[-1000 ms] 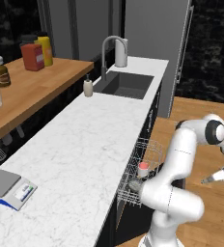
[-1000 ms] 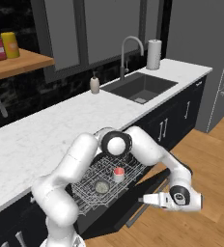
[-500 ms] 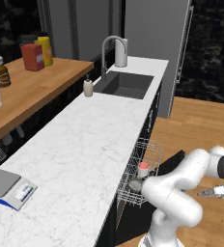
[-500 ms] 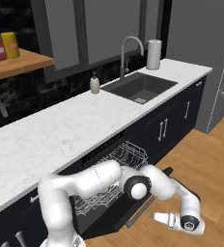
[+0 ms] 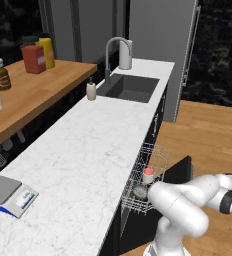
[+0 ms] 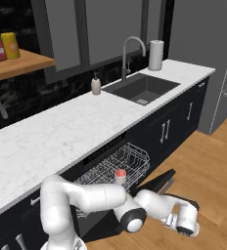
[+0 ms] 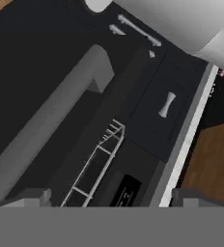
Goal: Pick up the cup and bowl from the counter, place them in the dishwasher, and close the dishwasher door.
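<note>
**Cup and bowl sit in the pulled-out rack while the arm reaches low beside the open door**

From the left base view, the cup [image 5: 148, 175] stands upright in the white wire rack [image 5: 149, 186] drawn out from under the countertop [image 5: 83, 155], its red-pink inside showing. The bowl [image 5: 140, 191] lies in the same rack just beside the cup, on the side nearer the camera. The dishwasher door [image 5: 180, 171] shows past the rack as a dark panel edge, lowered and open, partly behind the arm's white elbow.

The right base view gives the cup [image 6: 120, 176] well inside the rack [image 6: 114, 172]; the bowl is hidden there behind the arm. This view shows the dishwasher door [image 6: 157, 182] hanging open over the wooden floor [image 6: 211, 161], and the end effector [image 6: 173, 221] low by the door's outer edge, too small and foreshortened to judge by sight.

The hand view shows both fingertips [image 7: 33, 197] set far apart at the bottom corners, so the end effector [image 7: 115, 200] is spread wide and carries nothing. Between them lie dark cabinet fronts, a stretch of wire rack [image 7: 97, 164] and a grey handle [image 7: 167, 104].
</note>
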{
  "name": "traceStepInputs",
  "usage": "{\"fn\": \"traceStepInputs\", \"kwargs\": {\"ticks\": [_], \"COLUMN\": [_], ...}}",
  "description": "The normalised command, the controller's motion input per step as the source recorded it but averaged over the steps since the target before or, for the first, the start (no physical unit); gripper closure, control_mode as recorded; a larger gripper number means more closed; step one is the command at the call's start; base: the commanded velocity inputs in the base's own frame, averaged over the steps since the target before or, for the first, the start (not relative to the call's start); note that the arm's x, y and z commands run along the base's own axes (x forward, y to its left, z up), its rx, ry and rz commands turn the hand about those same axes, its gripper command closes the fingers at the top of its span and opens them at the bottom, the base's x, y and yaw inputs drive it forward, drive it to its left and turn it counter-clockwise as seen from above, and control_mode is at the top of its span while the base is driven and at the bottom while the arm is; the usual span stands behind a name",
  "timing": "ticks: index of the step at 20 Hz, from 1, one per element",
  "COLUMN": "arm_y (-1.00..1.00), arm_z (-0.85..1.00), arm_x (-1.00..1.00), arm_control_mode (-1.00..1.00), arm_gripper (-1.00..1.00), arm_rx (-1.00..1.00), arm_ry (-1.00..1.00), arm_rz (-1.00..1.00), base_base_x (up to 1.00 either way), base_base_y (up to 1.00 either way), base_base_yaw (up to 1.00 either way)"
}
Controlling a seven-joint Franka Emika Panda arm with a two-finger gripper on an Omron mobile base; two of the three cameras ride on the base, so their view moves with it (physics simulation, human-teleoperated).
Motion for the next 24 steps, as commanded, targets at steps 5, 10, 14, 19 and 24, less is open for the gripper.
{"fn": "traceStepInputs", "kwargs": {"ticks": [5, 10, 14, 19, 24], "arm_y": [0.29, 0.17, 0.03, -0.04, 0.20], "arm_z": [-0.52, -0.60, -0.58, -0.48, -0.41], "arm_x": [0.52, 0.47, 0.52, 0.37, 0.26], "arm_control_mode": [-1.00, -1.00, -1.00, -1.00, -1.00], "arm_gripper": [-1.00, -1.00, -1.00, -1.00, -1.00], "arm_rx": [0.04, 0.00, 0.00, 0.01, 0.02], "arm_ry": [0.07, 0.17, 0.24, 0.31, 0.27], "arm_rz": [-0.11, -0.11, -0.11, -0.10, -0.08], "base_base_x": [0.00, 0.00, 0.00, 0.00, 0.00], "base_base_y": [0.00, 0.00, 0.00, 0.00, 0.00], "base_base_yaw": [0.00, 0.00, 0.00, 0.00, 0.00]}}
